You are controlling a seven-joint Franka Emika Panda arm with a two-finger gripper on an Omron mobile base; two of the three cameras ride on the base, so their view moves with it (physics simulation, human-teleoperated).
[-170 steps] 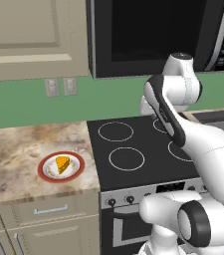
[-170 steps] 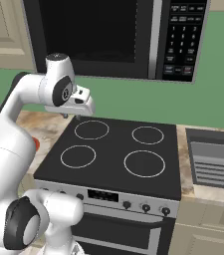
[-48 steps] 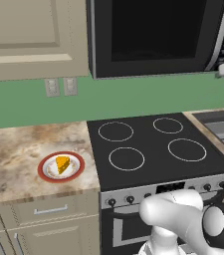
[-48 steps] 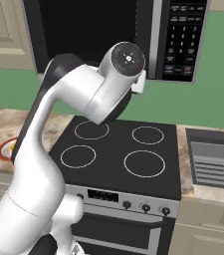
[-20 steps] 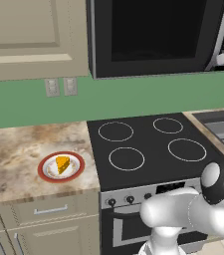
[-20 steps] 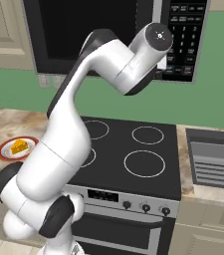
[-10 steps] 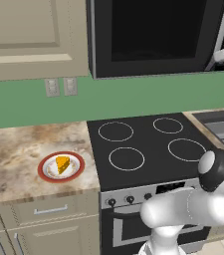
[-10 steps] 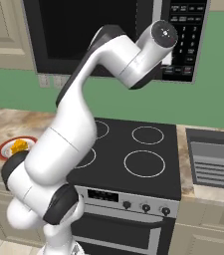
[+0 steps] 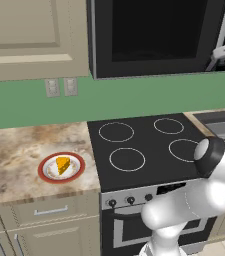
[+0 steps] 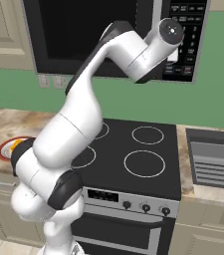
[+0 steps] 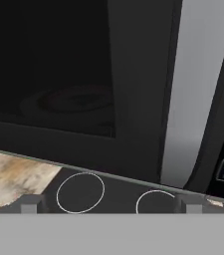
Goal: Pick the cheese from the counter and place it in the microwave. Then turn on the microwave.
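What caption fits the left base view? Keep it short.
Cheese waits on its plate beside the stove, microwave above.

Glossy white arm [image 10: 78, 124], fat rounded links, dark grey bands at joints, round grey cap w/ small dot on wrist; 2 small dark grey fingertips [image 11: 29, 203], squared-off blocks

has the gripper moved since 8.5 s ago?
Yes. It was low over the stovetop, left of centre; now the gripper is up at the microwave, by the button panel. The cheese sits untouched on its plate.
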